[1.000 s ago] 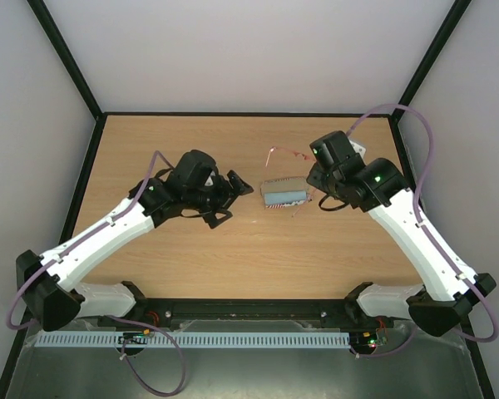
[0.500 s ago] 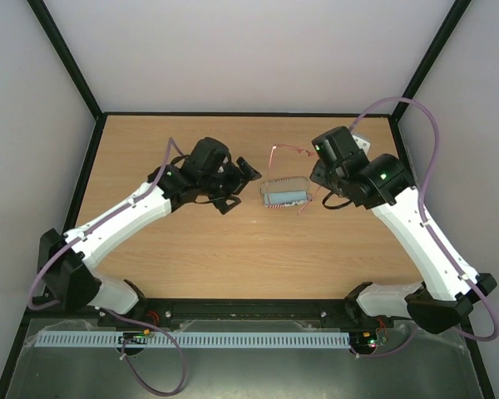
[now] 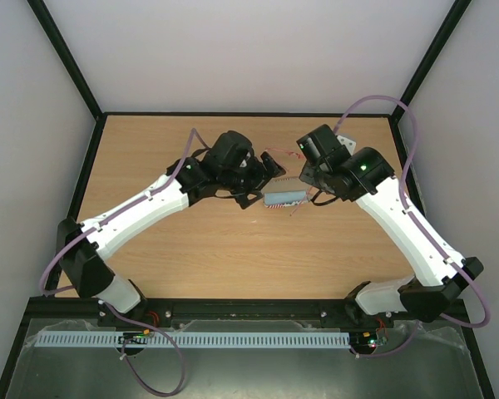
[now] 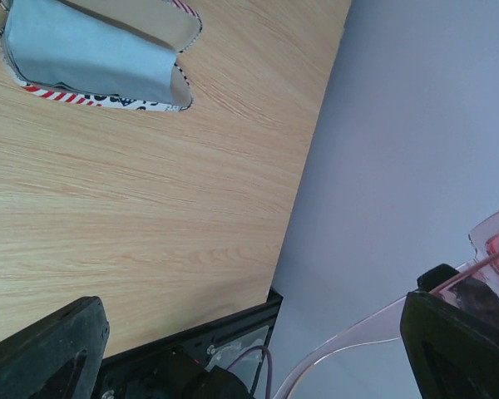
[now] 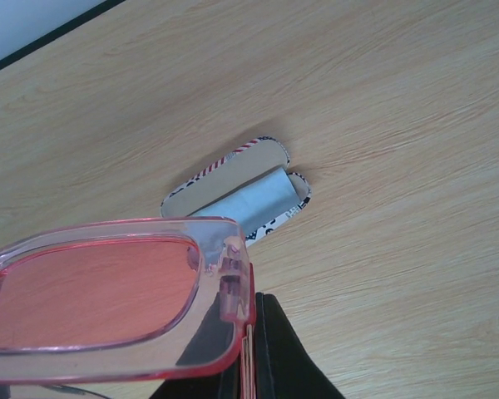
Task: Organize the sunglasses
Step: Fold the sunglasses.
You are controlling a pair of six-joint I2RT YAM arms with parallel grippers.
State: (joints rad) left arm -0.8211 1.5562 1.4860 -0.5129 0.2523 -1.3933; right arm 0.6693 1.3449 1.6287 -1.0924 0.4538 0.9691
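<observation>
The sunglasses (image 5: 91, 291) have a translucent pink frame with reddish lenses. My right gripper (image 5: 251, 366) is shut on them at the hinge corner and holds them above the table. From above, the sunglasses (image 3: 279, 156) hang between the two grippers. My left gripper (image 4: 249, 349) is open. One slender sunglasses arm (image 4: 358, 332) runs between its fingers, close to the right finger (image 4: 457, 341), and contact cannot be judged. The flag-patterned case (image 3: 283, 199) lies open just below, with the light blue cloth (image 5: 249, 204) inside it.
The wooden table (image 3: 133, 150) has a black frame round it, with grey walls behind and at the sides. In the left wrist view the case (image 4: 91, 58) lies at the top left and the table's edge (image 4: 258, 312) runs diagonally, well away from it.
The left arm has swung right and forward, bringing its open gripper up to the sunglasses. The right gripper has shifted slightly left with the sunglasses still in it.
</observation>
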